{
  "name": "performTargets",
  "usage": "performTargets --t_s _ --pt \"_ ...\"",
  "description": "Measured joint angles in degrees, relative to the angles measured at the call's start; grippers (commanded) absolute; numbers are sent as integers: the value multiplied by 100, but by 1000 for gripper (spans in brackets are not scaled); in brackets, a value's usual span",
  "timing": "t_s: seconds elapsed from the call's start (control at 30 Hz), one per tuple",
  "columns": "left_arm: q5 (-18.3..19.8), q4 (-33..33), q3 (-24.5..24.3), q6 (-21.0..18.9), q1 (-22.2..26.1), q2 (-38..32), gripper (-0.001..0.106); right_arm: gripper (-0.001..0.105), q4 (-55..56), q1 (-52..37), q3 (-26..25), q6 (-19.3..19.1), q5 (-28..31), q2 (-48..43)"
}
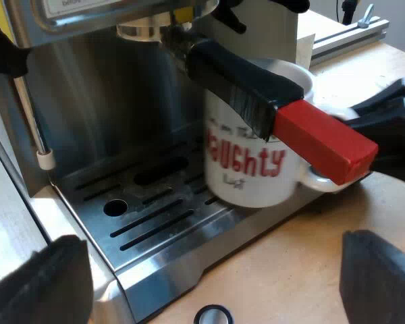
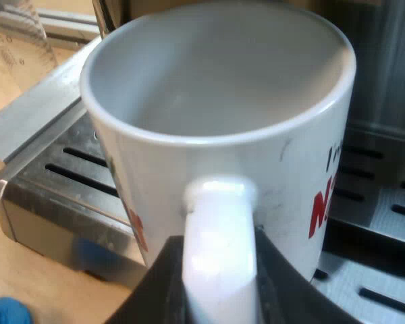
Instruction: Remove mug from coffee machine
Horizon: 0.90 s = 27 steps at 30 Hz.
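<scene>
We judged the mug (image 2: 216, 101) stiff, glazed-slick, breakable and light while empty. It stood on the drip tray (image 1: 155, 226) of the espresso machine (image 1: 101, 101). Our right tool (image 2: 219, 293) pinched its loop handle (image 2: 219, 229) at six o'clock, and the left tool (image 1: 212, 277) hung spread.

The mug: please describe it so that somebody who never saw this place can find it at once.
Find the espresso machine, then the slotted metal tray at its foot. On that tray, under the dark handle with the red end, stands the mug. It alone is white, with red lettering on its side.
</scene>
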Motion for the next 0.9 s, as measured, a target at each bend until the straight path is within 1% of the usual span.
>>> performTargets --t_s 0.07,0.1,0.27,0.43,0.47,0.5,0.7,0.9 --pt "0 0 0 0 0 0 77 0 87 0 104 0 2 -153" --pt "0 0 0 0 0 0 77 0 359 0 174 0 20 -385" --pt "0 0 0 0 0 0 77 0 1165 0 176 0 27 -889" --pt "30 -39 0 0 0 0 77 0 1484 0 176 0 27 -1103" --pt "157 -39 0 0 0 0 77 0 1939 0 176 13 116 -1465" --pt "189 -39 0 0 0 0 77 0 2596 0 180 13 114 -1855" --pt "237 -39 0 0 0 0 77 0 3641 0 213 13 114 -2678" --pt "237 -39 0 0 0 0 77 0 4380 0 227 24 140 -3478"
